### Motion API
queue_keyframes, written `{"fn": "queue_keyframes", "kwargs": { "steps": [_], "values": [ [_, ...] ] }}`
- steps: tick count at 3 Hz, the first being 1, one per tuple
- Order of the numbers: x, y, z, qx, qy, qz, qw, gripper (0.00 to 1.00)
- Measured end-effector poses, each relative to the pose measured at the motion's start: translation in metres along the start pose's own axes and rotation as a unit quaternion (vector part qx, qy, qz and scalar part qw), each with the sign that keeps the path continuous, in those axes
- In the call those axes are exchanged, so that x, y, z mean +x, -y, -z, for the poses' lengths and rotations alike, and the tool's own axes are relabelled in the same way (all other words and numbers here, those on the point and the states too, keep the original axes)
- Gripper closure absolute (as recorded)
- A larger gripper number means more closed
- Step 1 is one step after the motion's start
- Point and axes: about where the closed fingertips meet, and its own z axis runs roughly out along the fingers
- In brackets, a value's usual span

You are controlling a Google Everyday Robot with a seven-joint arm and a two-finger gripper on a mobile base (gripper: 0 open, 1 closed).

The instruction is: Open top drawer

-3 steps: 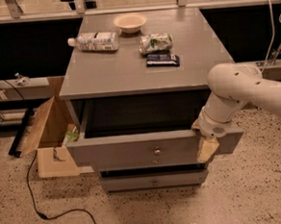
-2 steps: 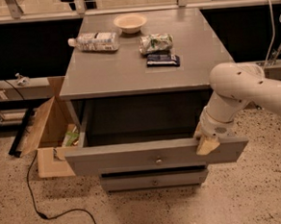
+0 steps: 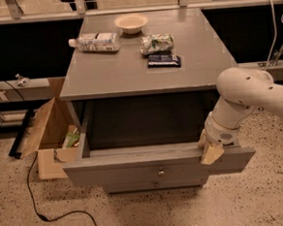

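Observation:
The top drawer (image 3: pixel 136 171) is a wide grey front panel with a small round brass knob (image 3: pixel 161 172) at its centre. It stands pulled well out of the grey cabinet (image 3: pixel 143 71), and its dark inside shows. My gripper (image 3: pixel 209 149) sits at the right end of the drawer's top edge, its tan fingertips hooked over the front panel. The white arm (image 3: pixel 249 95) comes in from the right. A lower drawer knob (image 3: pixel 156 184) peeks out beneath.
On the cabinet top lie a plastic bottle (image 3: pixel 95 42), a white bowl (image 3: pixel 131 23), a green snack bag (image 3: pixel 157 43) and a dark packet (image 3: pixel 163 60). An open cardboard box (image 3: pixel 51 136) stands at the left. A black cable (image 3: pixel 51 209) runs across the speckled floor.
The top drawer has slid further out toward the camera, and my gripper has moved with it at its right end.

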Motion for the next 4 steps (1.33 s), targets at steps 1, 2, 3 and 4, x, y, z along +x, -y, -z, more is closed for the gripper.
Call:
{"fn": "queue_keyframes", "kwargs": {
  "steps": [1, 2, 3, 4],
  "values": [
    [0.0013, -0.0015, -0.0007, -0.001, 0.001, -0.002, 1.0000, 0.83],
    [0.0013, -0.0015, -0.0007, -0.001, 0.001, -0.002, 1.0000, 0.59],
    [0.0013, -0.0015, -0.0007, -0.001, 0.001, -0.002, 1.0000, 0.37],
    [0.0011, -0.0015, -0.0008, -0.001, 0.000, -0.001, 1.0000, 0.13]
  ]
}}
